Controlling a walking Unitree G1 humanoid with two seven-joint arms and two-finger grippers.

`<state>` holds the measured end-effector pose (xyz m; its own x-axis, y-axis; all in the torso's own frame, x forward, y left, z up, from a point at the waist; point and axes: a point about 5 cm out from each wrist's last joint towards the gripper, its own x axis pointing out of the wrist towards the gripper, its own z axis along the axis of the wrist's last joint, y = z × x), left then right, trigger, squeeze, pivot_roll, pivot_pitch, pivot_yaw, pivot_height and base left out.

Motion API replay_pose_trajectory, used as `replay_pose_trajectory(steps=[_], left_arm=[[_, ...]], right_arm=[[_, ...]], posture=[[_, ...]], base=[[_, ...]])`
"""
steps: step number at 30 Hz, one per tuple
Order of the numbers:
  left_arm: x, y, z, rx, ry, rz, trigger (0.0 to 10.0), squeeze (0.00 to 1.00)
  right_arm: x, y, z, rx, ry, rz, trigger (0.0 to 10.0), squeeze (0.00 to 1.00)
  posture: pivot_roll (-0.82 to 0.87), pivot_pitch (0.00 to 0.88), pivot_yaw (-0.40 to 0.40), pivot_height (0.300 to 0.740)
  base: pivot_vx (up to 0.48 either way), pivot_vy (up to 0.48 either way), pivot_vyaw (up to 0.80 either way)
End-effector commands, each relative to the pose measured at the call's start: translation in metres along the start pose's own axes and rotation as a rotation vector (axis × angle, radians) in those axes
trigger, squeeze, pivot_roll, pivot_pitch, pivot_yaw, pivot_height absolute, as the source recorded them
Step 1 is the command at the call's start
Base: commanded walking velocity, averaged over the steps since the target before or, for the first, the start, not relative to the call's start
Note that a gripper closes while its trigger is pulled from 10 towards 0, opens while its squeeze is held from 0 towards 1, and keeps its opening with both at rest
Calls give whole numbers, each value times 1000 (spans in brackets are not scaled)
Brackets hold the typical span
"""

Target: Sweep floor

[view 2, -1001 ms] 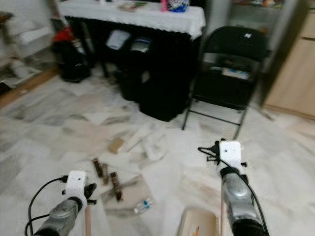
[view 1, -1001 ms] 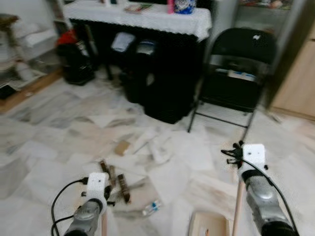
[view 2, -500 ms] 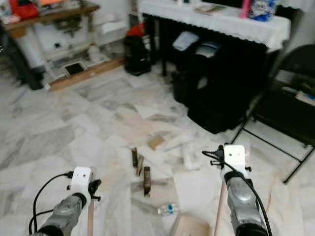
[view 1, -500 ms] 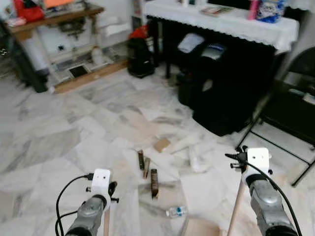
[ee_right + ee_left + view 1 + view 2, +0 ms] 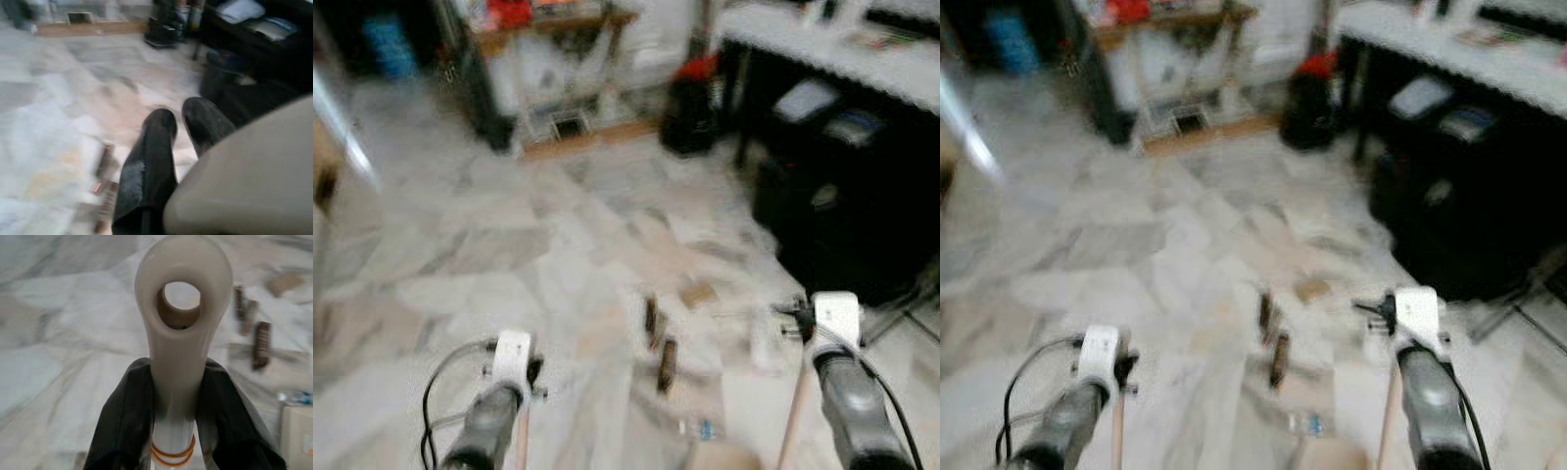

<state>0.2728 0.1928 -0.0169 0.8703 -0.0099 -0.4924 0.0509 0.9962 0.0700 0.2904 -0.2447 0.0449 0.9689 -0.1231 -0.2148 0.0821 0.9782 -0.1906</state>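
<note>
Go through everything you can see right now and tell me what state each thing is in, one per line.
Left gripper: shut on a cream handle.
Cream handle: upright, hanging hole at its end.
Right gripper: shut on a beige handle.
Beige handle: held, blurred.
Brown sticks: lying flat on the floor.
Small bottle: lying on its side.
Marble floor: littered.

Both eye views are smeared with motion blur. The small brown litter pieces (image 5: pixel 658 343) on the pale marble floor (image 5: pixel 509 245) are blurred sticks. At six o'clock, a tan flat object (image 5: pixel 720 458) is cut off by the edge.
</note>
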Motion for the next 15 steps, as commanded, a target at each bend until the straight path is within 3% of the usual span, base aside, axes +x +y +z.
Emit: replay_pose_trajectory(steps=[1, 3, 7, 15], left_arm=[[-4, -5, -15, -20, 58, -8, 10000, 0], [-4, -5, -16, -19, 60, -8, 10000, 0], [-5, -5, -17, -4, 59, -10, 10000, 0], [-5, -8, -18, -5, 60, -10, 10000, 0]], right_arm=[[1, -7, 8, -3, -26, -14, 10000, 0], [1, -6, 8, 7, -33, -10, 10000, 0], [0, -7, 8, 60, -43, 1, 10000, 0], [1, -7, 7, 61, -26, 21, 10000, 0]], posture=[[-162, 0, 19, 740], [-162, 0, 20, 740], [-160, 0, 19, 740], [-159, 0, 3, 740]], base=[[0, 0, 800], [0, 0, 800], [0, 0, 0], [0, -320, 0]])
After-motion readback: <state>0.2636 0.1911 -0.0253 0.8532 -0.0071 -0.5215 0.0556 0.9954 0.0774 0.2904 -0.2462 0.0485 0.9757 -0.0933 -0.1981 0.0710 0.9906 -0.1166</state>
